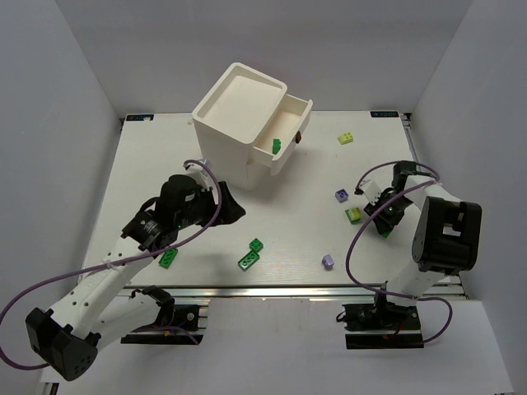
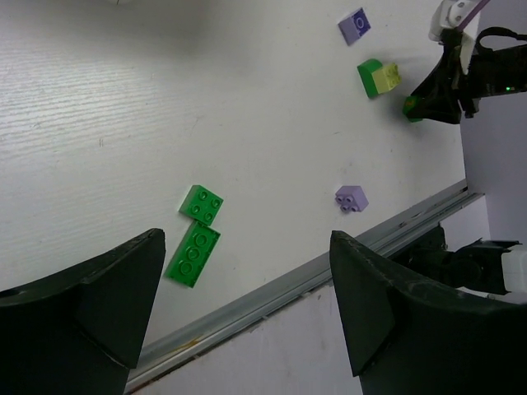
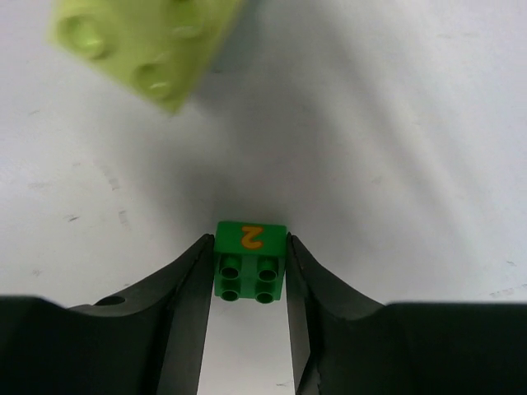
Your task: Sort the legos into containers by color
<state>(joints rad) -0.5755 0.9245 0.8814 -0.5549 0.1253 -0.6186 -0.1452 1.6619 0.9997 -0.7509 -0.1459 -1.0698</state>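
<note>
My right gripper (image 3: 249, 242) is shut on a dark green lego (image 3: 251, 262) marked with an orange 2; both jaws press its sides on the table. A pale yellow-green lego (image 3: 144, 41) lies just beyond it. In the top view this gripper (image 1: 384, 220) sits beside a yellow-green lego (image 1: 353, 216) and a purple lego (image 1: 341, 196). My left gripper (image 2: 245, 247) hangs open and holds nothing, above two green legos (image 2: 202, 204) (image 2: 193, 253). The white cabinet (image 1: 239, 107) has one drawer (image 1: 290, 115) pulled out, with a green lego (image 1: 277, 146) inside.
Another green lego (image 1: 168, 258) lies under the left arm. A purple lego (image 1: 327, 262) sits near the front rail (image 1: 272, 290). A yellow-green lego (image 1: 347, 137) lies right of the drawer. White walls enclose the table on three sides.
</note>
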